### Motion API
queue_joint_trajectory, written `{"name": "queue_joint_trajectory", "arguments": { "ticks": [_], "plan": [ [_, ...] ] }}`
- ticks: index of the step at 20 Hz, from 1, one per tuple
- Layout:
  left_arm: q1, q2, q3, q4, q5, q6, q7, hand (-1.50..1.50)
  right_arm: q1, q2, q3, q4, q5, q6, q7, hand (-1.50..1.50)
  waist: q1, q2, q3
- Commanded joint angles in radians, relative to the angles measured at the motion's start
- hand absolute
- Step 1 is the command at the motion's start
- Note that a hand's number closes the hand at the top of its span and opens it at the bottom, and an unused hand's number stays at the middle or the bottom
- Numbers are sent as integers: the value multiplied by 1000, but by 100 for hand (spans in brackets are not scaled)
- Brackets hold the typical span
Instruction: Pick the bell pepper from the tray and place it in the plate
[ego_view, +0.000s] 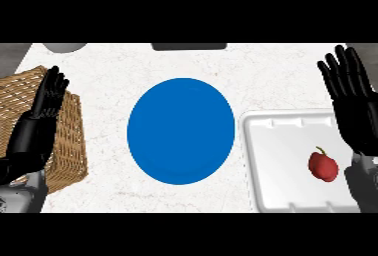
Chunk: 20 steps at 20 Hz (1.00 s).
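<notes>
A red bell pepper (323, 166) is lying near the middle of the white tray (273, 150), beside the right hand (353, 107), fingers straight and spread. The left hand (40, 117) is resting open over a wicker basket (70, 145). Risk: a curling grasp could be nudging the rounded pepper against the tray's wall, short of the blue plate (181, 131).

Counter (111, 65): plate (181, 131), tray (284, 165), basket (66, 135)

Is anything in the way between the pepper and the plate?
Nothing visible. The pepper lies in the white tray, just right of the blue plate; only the tray's low rim lies between. The right robot hand is open above the tray.
</notes>
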<state>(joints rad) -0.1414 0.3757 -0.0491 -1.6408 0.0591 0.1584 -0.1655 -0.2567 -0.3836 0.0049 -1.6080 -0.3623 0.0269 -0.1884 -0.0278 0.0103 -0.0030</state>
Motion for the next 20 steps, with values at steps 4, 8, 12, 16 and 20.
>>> {"name": "queue_joint_trajectory", "arguments": {
  "ticks": [4, 8, 12, 16, 20],
  "plan": [
    [45, -22, 31, 118, 62, -23, 145, 0, 176, -166, -116, 38, -20, 126, 14, 150, 2, -9, 4],
    [69, -35, 10, 129, 53, -5, 197, 0, 173, -478, -107, 57, 397, 49, -2, 150, -32, 13, -29],
    [111, -66, -7, 140, 93, -27, 283, 0, 344, -157, -287, 205, 180, -84, -298, -150, -12, -8, 8],
    [51, -47, 32, 196, 106, -47, 289, 0, 469, -183, -209, 256, 318, -24, -463, -150, 6, -6, 5],
    [-27, -56, 22, 198, 96, -40, 350, 0, 458, -296, -223, 280, 401, -26, -425, -150, 15, -7, 3]
  ]
}}
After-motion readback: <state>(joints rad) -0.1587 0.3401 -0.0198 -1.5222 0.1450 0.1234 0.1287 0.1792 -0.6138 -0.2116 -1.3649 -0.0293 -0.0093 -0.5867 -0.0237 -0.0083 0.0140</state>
